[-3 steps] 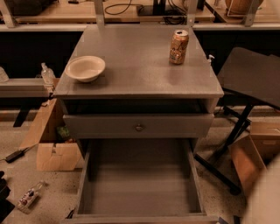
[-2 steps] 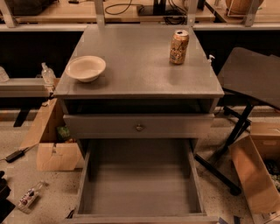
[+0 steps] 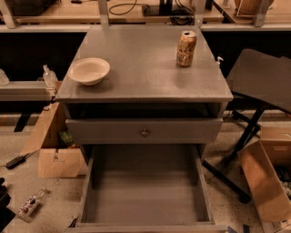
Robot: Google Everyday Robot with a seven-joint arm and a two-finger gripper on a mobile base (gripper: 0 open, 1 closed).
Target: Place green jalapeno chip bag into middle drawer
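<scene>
The middle drawer (image 3: pixel 145 195) is shown pulled open with a bare floor, no green jalapeno chip bag is seen anywhere, and the gripper is out of view, its hold unknowable, so placement is judged undone.

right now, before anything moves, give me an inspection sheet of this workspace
surface: grey cabinet top, holding a white bowl and a tan drink can, well apart
job's things: middle drawer pulled open, floor bare; green jalapeno chip bag, nothing seen
clutter: cardboard box left of the cabinet, another right; small bottle on the floor
hand: not in view
cables: dark cables on the back bench; black lead on the floor at left
surroundings: black stand at right; knobbed drawer above the open one
</scene>
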